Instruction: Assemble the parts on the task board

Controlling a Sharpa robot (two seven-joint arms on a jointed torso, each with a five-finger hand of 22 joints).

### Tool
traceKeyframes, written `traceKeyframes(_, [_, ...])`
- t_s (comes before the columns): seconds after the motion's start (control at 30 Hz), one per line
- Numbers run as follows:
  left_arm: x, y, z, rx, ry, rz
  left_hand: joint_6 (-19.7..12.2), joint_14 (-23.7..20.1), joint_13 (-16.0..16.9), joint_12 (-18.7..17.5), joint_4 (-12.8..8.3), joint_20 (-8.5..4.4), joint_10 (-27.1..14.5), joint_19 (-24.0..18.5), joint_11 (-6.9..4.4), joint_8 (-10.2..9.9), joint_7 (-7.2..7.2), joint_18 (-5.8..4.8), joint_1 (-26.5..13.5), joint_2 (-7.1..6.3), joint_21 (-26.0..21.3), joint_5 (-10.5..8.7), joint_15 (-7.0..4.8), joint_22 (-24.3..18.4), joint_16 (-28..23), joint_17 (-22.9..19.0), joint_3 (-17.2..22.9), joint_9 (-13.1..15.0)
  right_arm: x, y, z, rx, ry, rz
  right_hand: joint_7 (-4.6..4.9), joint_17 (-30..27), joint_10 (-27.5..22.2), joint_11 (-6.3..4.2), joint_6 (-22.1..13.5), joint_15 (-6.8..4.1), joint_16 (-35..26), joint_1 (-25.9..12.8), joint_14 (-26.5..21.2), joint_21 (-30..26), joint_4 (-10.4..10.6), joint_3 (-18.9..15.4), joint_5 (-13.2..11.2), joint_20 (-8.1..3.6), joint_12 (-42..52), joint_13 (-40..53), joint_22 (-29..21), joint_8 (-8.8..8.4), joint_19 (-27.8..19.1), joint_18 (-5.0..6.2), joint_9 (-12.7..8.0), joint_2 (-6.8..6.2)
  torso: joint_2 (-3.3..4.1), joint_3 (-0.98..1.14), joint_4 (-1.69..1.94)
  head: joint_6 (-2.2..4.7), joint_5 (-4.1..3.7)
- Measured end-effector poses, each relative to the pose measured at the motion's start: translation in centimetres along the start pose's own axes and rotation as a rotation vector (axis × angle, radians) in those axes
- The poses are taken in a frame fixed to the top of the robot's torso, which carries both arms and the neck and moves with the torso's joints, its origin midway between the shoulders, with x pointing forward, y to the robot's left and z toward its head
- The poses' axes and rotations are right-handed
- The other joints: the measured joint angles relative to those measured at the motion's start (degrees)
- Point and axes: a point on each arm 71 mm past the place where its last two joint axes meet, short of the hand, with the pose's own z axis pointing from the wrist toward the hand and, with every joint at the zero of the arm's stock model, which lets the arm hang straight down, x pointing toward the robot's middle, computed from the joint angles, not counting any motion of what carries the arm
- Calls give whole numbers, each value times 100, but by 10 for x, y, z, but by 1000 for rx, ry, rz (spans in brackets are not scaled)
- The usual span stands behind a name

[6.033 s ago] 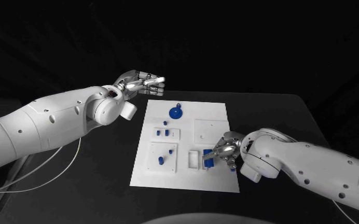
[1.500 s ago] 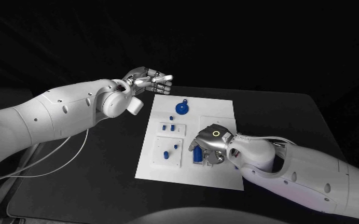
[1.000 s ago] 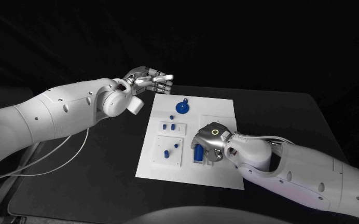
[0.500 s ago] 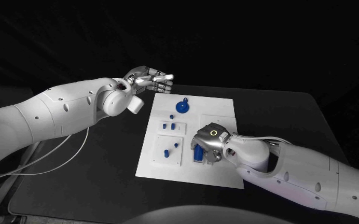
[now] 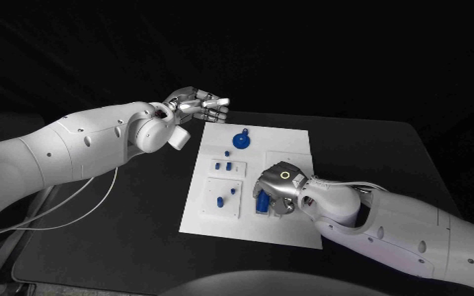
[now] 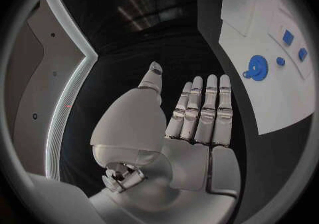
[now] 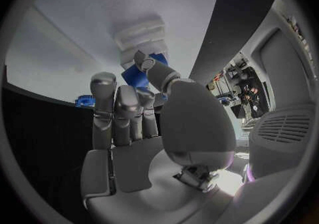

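While the left hand (image 5: 201, 108) hovered spread at upper left, the right hand (image 5: 275, 190) pinched a small blue part (image 5: 262, 203), seemingly light, rigid and slippery, by its sides over the task board (image 5: 283, 149).

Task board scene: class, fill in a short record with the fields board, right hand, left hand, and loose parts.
board: white task board on a black table
right hand: right hand over the board's near part, fingers on a blue part; whether it grips it cannot be told
left hand: left hand beyond the board's far left corner, fingers straight, holding nothing
loose parts: round blue part near the far edge; small blue pieces on the left side
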Motion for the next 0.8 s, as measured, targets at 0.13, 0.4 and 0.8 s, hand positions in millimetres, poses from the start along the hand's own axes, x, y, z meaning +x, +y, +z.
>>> traceKeyframes(0.13, [0,0,0,-3,1,1,0,0,0,0,6,0,0,0,0,0,0,0,0,0,0,0,0,0,0,0,-6,0,-1,-1,-2,-9,-22,13,-37,7,0,0,38,0,0,-41,0,0,15,15,0,0,0,-12,0,-1,0,1,7,-4,0,0,1,-11,5])
traceKeyframes(0.4, [-1,1,-1,-10,3,3,-21,0,0,0,6,0,0,0,0,0,21,0,0,0,0,0,0,0,0,0,-6,-6,-3,-2,-4,-32,-60,38,-104,8,-21,21,106,15,0,-41,-15,0,19,19,-23,0,0,-20,-1,-22,0,0,9,-4,1,2,2,-19,17])
traceKeyframes(0.8, [-1,2,-1,-15,5,4,-75,0,0,0,44,0,-20,0,20,0,31,0,0,0,0,0,0,0,0,0,-6,-6,-3,-3,-8,-64,-78,67,-108,16,-41,41,109,18,0,-40,-19,0,18,18,-23,40,22,-27,-1,-10,0,0,10,-5,2,4,-2,-40,23])
